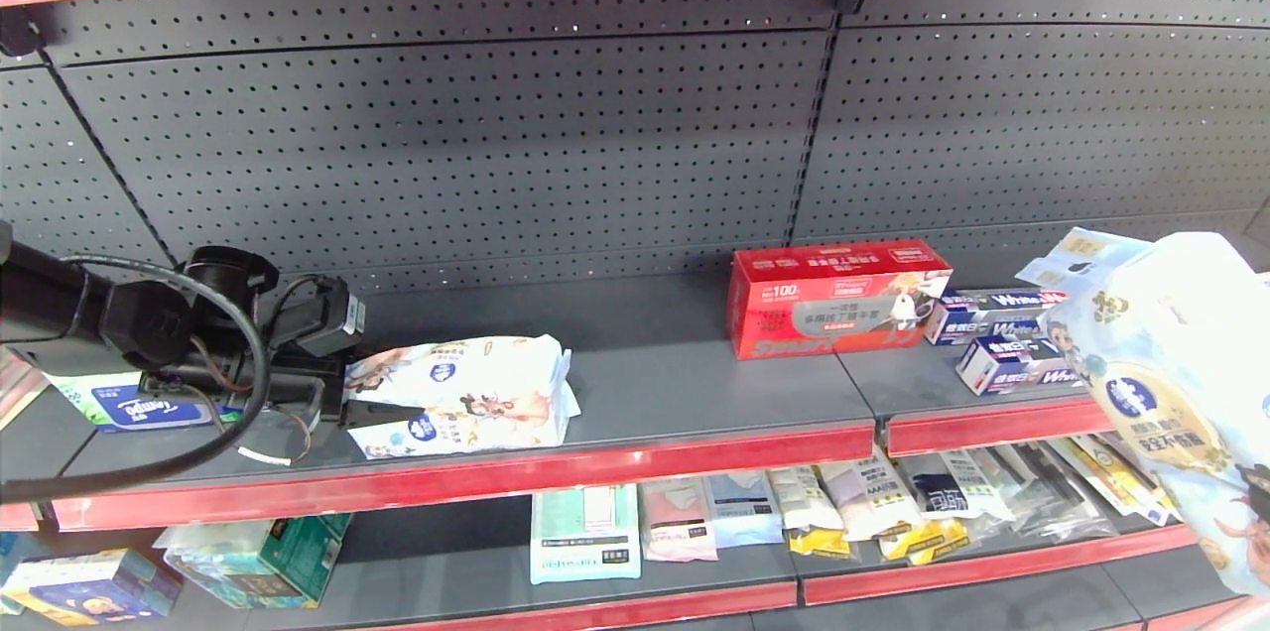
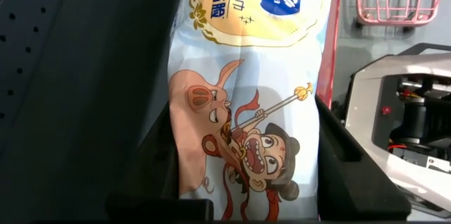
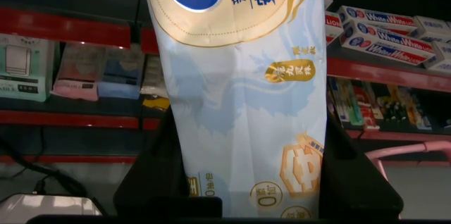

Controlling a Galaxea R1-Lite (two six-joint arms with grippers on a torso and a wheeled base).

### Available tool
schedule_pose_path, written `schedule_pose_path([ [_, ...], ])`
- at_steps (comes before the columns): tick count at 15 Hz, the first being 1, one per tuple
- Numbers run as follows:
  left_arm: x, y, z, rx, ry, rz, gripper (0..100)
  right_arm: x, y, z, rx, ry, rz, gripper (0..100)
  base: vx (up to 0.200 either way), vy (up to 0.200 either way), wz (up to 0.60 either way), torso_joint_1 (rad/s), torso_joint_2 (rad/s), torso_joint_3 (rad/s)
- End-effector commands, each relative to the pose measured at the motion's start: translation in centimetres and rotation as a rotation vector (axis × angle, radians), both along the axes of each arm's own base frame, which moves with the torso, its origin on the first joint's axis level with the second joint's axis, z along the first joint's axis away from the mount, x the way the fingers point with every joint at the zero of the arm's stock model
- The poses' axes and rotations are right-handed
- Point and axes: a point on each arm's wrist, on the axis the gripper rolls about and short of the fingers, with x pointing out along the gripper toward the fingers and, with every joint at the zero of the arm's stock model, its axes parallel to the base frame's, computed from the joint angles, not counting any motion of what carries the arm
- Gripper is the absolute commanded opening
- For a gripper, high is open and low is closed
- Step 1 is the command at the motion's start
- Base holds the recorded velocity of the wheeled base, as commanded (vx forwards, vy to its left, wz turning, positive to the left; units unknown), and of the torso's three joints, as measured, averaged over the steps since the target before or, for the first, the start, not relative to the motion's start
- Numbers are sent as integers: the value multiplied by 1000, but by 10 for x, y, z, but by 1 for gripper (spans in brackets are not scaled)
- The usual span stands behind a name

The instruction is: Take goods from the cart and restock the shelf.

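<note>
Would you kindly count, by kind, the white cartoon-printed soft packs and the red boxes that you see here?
Cartoon-printed packs: 2
Red box: 1
Total: 3

A red box (image 1: 836, 299) sits right of centre, white toothpaste boxes (image 1: 1002, 338) just beside it on the right, flat packets (image 1: 873, 502) below them, a green carton (image 1: 288, 552) at lower left.
</note>
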Motion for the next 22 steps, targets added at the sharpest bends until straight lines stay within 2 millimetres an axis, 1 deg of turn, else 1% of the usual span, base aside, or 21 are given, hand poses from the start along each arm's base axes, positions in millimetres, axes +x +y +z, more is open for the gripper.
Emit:
schedule_pose_path([
  [1,0,1,-1,29,5,17,0,0,0,0,0,1,-1,0,0,0,0,0,0,0],
  [3,-4,0,-4,30,53,32,0,0,0,0,0,1,-1,0,0,0,0,0,0,0],
  [13,-3,1,-5,44,32,39,0,0,0,0,0,-2,-1,0,0,0,0,0,0,0],
  [14,-3,1,-5,43,36,40,100,0,0,1,0,-4,-1,0,0,0,0,0,0,0],
  [18,-5,1,-1,39,30,39,100,-1,0,1,0,-8,-1,0,0,0,0,0,0,0],
  [21,-10,2,12,35,-6,41,100,-1,0,1,0,-7,-1,0,0,0,0,0,0,0],
  [22,-12,6,19,37,-24,56,100,-2,0,1,0,-7,-1,0,0,0,0,0,0,0],
])
